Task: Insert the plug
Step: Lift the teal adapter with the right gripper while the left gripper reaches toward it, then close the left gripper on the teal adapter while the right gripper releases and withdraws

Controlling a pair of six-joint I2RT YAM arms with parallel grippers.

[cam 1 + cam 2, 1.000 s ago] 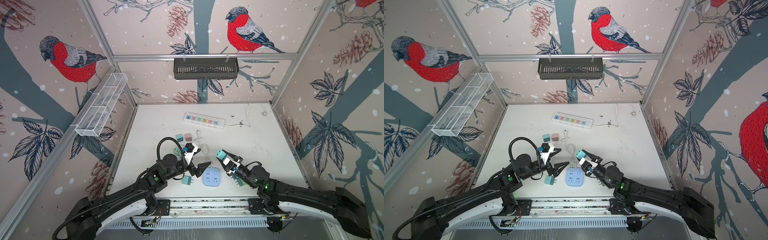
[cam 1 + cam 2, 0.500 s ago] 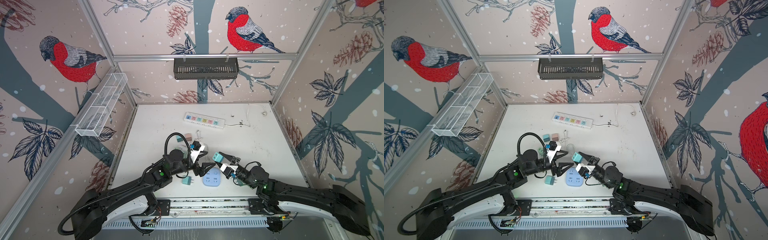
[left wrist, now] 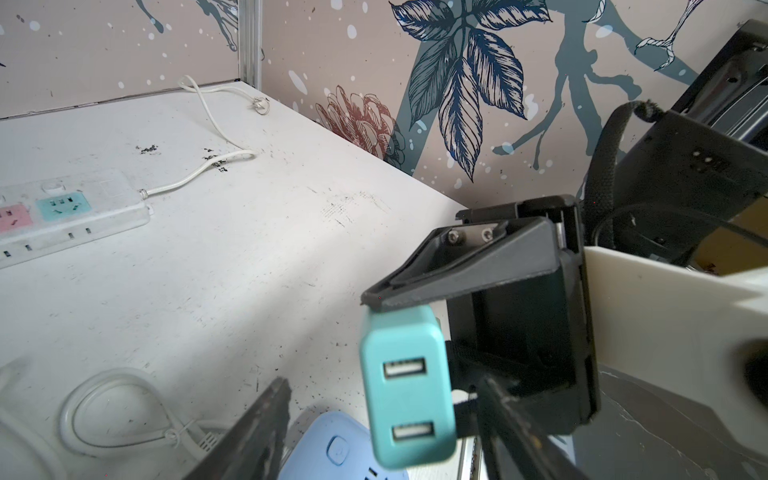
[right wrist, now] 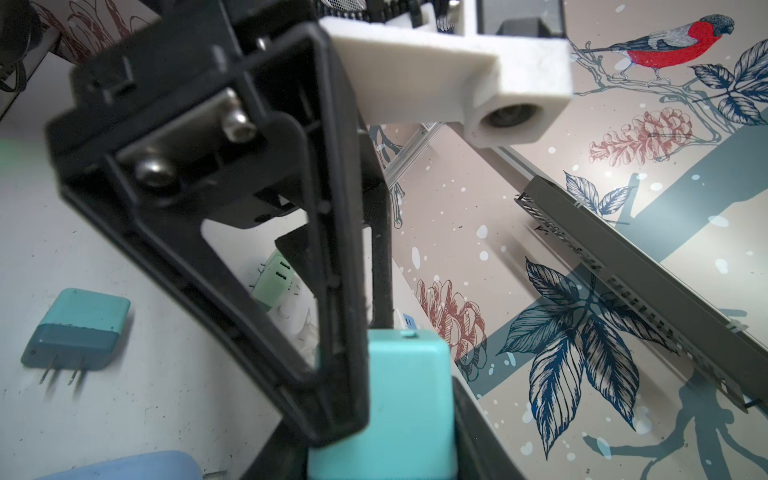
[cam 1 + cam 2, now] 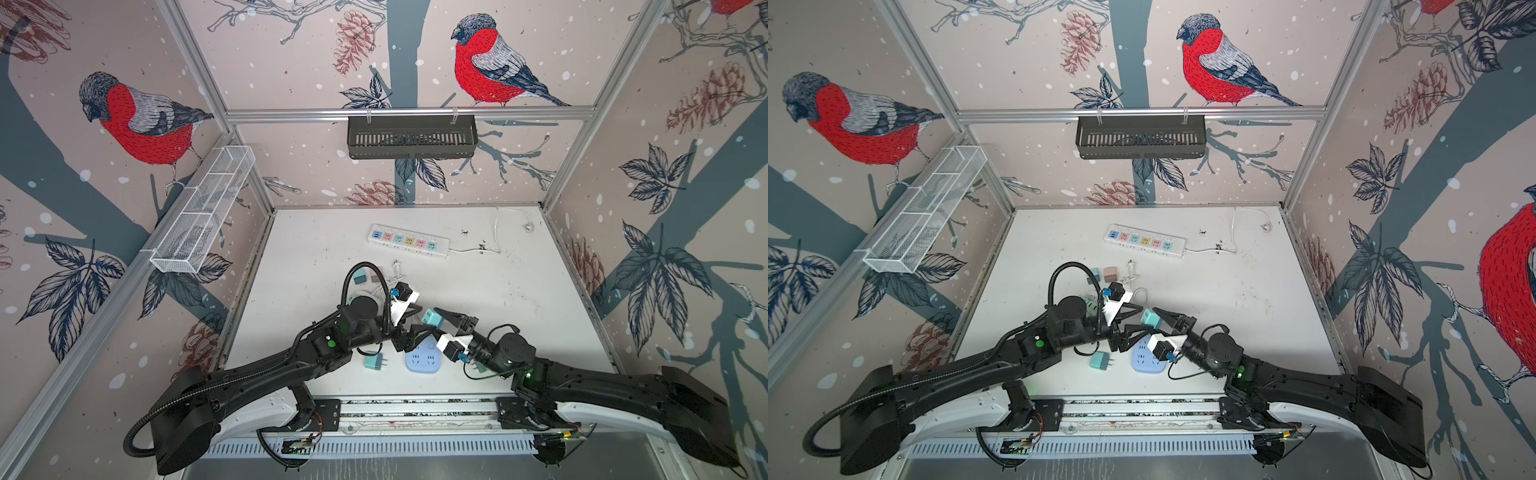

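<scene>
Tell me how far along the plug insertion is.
Done: the teal plug is off the table, clamped in the right gripper. In hand: the left gripper straddles it with open jaws, high above the blue socket block. Left: the insertion itself; the plug sits in no socket yet.

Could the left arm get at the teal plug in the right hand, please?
Probably yes: the left hand straddles the teal plug, whose USB end sticks clear of the right hand.
</scene>
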